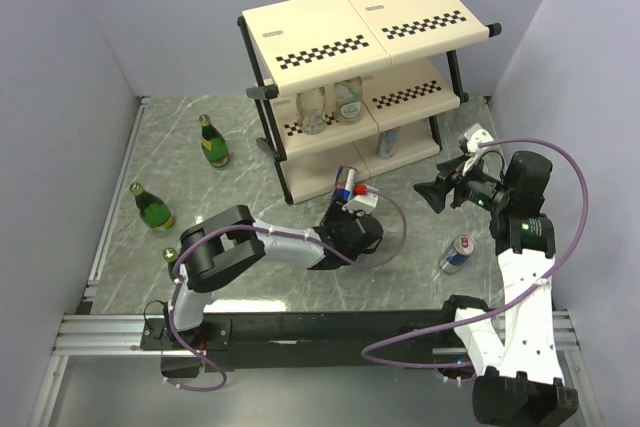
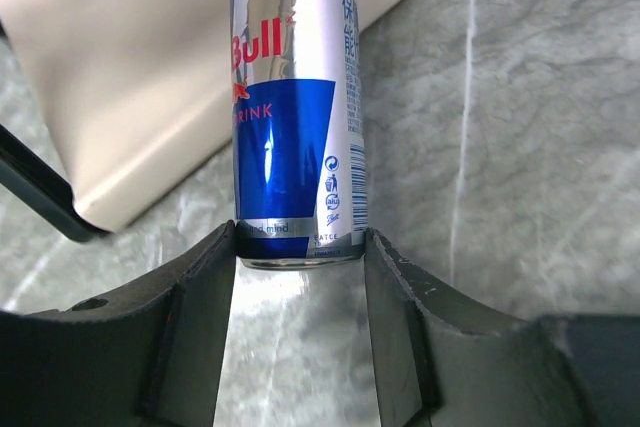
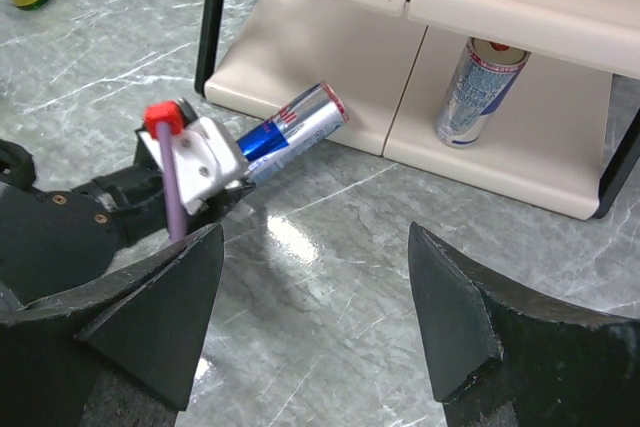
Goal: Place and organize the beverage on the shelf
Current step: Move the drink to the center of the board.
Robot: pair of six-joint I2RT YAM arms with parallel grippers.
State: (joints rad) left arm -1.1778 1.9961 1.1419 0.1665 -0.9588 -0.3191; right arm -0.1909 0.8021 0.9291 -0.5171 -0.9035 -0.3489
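One silver-and-blue can [image 2: 295,127] is pinched, tilted, between the jaws of my left gripper [image 2: 300,249], at the front edge of the shelf's [image 1: 330,32] lowest tier, centre of the overhead frame. My right gripper [image 3: 315,237] hovers at centre right, jaws spread. A second can [image 1: 455,255] stands on the worktop [image 1: 240,187] at lower right.

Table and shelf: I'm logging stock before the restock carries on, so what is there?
Shelf: one, cream with black frame, far side of table.
Table: one, grey marble.
Green bottles: three, yellow labels, on the table left of the shelf, one partly behind the left arm.
Clear bottles: two, middle tier.
Cans: three, silver and blue; one on the bottom tier, one on the table by the right arm, one tilted in the left claw.
Left claw: black, shut on a can.
Right claw: black, open, empty.
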